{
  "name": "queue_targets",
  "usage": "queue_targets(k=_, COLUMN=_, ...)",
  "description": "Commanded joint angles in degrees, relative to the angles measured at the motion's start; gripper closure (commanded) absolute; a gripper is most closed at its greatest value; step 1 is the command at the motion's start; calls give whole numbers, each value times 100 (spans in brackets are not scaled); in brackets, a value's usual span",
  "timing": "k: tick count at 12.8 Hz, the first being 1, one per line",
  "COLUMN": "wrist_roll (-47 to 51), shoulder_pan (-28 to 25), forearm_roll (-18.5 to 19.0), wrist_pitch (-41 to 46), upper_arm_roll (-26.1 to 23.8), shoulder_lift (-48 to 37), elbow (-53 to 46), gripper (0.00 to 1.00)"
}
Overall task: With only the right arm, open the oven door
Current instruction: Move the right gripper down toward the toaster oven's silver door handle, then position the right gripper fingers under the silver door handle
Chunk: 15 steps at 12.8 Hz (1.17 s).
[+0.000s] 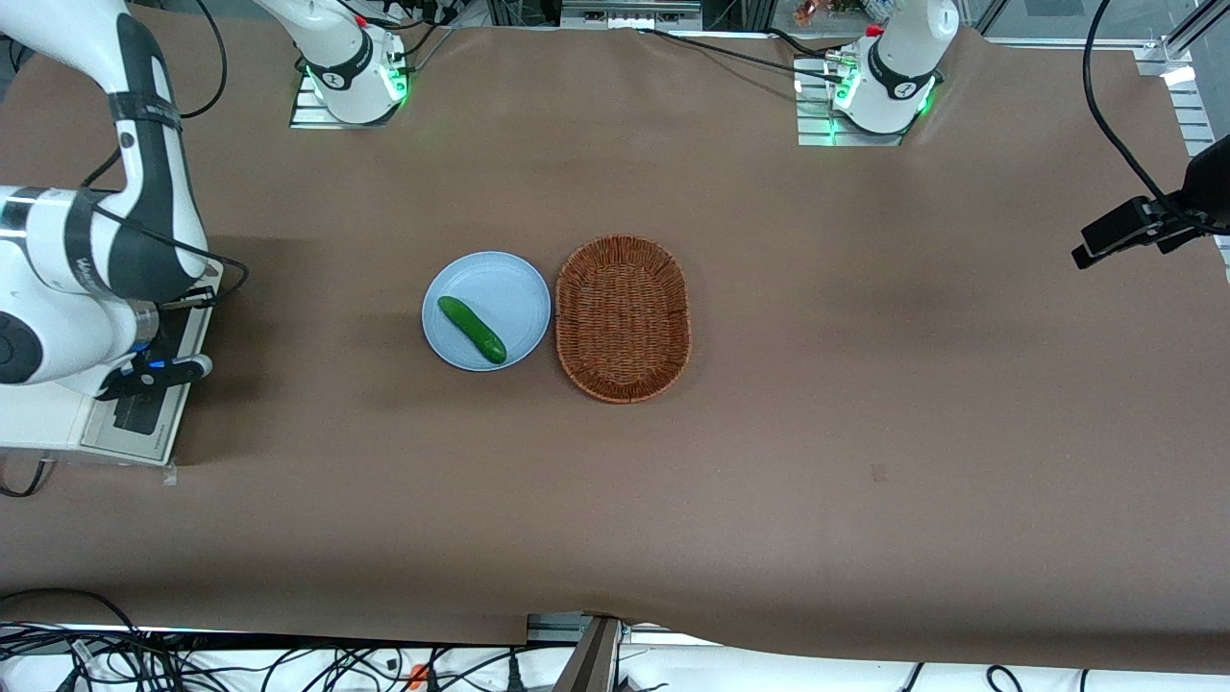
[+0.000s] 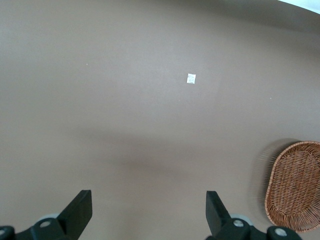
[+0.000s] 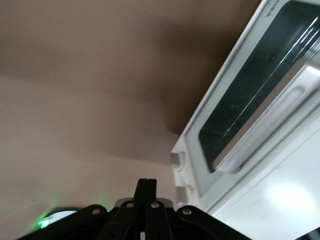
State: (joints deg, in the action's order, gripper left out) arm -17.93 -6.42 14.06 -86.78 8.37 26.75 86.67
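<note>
The cream-white toaster oven (image 1: 43, 418) stands at the working arm's end of the table. Its door (image 1: 144, 408) faces the table's middle. In the right wrist view the oven door (image 3: 260, 95) shows its dark glass and silver bar handle (image 3: 272, 120), and it looks closed against the white body. My right arm (image 1: 115, 240) reaches over the oven. My gripper (image 1: 159, 372) hangs just above the door's upper edge. In the right wrist view the gripper (image 3: 147, 187) has its fingers pressed together, empty, beside the door's corner and apart from the handle.
A light-blue plate (image 1: 500, 274) with a green cucumber (image 1: 471, 329) lies mid-table beside an oval wicker basket (image 1: 623, 317), which also shows in the left wrist view (image 2: 295, 185). A black gripper sits at the parked arm's end.
</note>
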Motion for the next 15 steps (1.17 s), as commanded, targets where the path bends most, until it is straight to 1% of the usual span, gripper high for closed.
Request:
queue_targets(k=1, wrist_roll=-474, shoulder_pan=-26, forearm_roll=587, wrist_pitch=-479, upper_arm_roll=-37, shoulder_lift=-74, elbow=376, gripper=100)
queue_targets(k=3, wrist_roll=-860, shoulder_pan=-96, forearm_roll=1087, wrist_pitch=-603, upper_arm_roll=-37, shoulder_lift=-30, elbow=386, gripper=100)
queue_targets(k=7, wrist_roll=-1493, shoulder_pan=-53, forearm_roll=1642, wrist_pitch=-1024, upper_arm_roll=-20, shoulder_lift=6, elbow=579, gripper=100)
queue_targets(k=10, wrist_roll=-1836, shoulder_pan=87, forearm_roll=1740, wrist_pitch=-1271, upper_arm_roll=33, shoulder_lift=-3, elbow=710, gripper=100)
queue_targets(k=15, wrist_roll=-1952, shoulder_pan=114, forearm_roll=1749, wrist_pitch=-1385, upper_arm_roll=130, shoulder_lift=-21, elbow=772, gripper=100)
